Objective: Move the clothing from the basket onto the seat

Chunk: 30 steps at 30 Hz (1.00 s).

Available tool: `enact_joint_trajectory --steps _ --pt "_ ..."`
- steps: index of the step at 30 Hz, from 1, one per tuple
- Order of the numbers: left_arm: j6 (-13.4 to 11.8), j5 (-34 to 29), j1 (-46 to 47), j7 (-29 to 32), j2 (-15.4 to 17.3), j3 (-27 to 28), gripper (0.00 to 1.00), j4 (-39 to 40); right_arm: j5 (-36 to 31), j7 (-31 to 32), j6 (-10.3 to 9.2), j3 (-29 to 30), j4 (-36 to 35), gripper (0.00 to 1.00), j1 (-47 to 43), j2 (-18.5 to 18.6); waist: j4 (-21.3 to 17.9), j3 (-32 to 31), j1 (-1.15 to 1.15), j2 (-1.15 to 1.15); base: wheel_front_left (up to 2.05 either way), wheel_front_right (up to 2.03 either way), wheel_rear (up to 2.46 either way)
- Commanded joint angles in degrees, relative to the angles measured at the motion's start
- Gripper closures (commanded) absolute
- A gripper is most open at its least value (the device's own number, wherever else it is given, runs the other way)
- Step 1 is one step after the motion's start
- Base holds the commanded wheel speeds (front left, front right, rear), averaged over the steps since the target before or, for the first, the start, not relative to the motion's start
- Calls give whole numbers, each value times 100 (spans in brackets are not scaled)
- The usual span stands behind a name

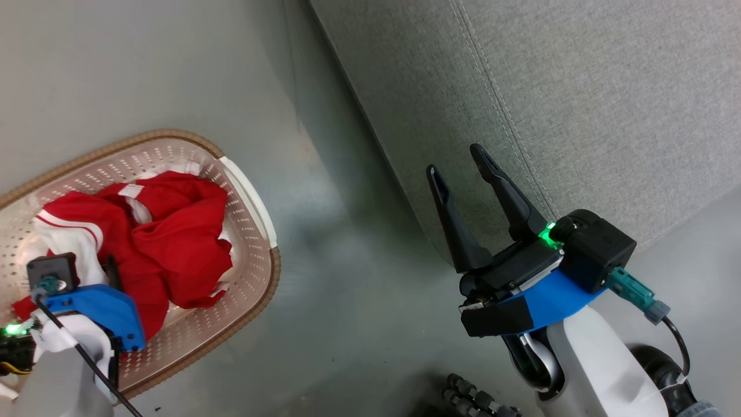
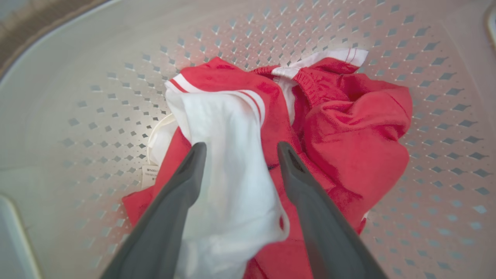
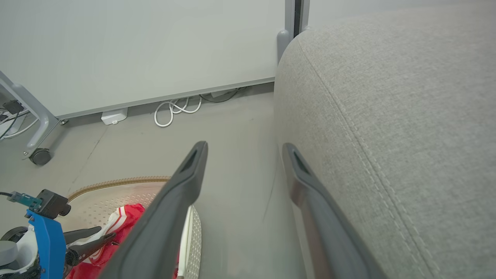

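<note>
The cream-white basket (image 1: 263,223) with its brown rim stands on the floor at the left, holding the crumpled red clothing (image 1: 173,243) with white stripes. My left gripper (image 1: 113,272) reaches down into the basket (image 2: 97,97). In the left wrist view that gripper (image 2: 240,149) is open, its fingers straddling a white fold of the clothing (image 2: 348,128). My right gripper (image 1: 455,160) hangs open and holds nothing, beside the front edge of the grey seat (image 1: 579,87). The right wrist view shows this gripper (image 3: 244,147) between the seat (image 3: 387,116) and the basket (image 3: 116,182).
Grey floor (image 1: 347,260) separates basket and seat. A wall stands behind, with white cables (image 3: 174,112), a small white box (image 3: 113,116) and a frame leg on a caster (image 3: 40,156) at its foot. A black roller wheel of my base is in view.
</note>
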<state>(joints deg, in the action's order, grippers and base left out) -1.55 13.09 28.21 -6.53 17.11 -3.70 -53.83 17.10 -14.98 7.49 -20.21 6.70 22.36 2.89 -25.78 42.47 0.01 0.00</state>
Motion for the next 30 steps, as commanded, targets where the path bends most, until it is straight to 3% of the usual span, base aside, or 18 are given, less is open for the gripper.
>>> enact_joint_trajectory --steps 1,19,20,21,22,30 --pt "-50 22 104 46 67 42 0 -16 46 -29 1 -19 -32 0 41 -2 -72 114 -1 0 0 0 0" --pt "-144 242 259 579 261 72 0 -110 89 -30 1 -87 -41 0 130 -1 -127 295 -1 0 0 0 0" --pt "-142 246 272 602 254 64 56 -112 86 -30 1 -96 -36 0 137 -1 -119 296 -1 0 0 0 0" --pt "-143 257 287 625 249 53 89 -115 93 -30 1 -100 -30 0 143 -1 -112 295 -1 0 0 0 0" --pt "-142 261 306 632 242 41 100 -119 96 -30 1 -106 -24 0 150 -1 -105 291 -1 0 0 0 0" --pt "-97 299 403 649 209 -28 100 -197 62 -30 1 -116 7 0 180 -1 -73 244 -1 0 0 0 0"
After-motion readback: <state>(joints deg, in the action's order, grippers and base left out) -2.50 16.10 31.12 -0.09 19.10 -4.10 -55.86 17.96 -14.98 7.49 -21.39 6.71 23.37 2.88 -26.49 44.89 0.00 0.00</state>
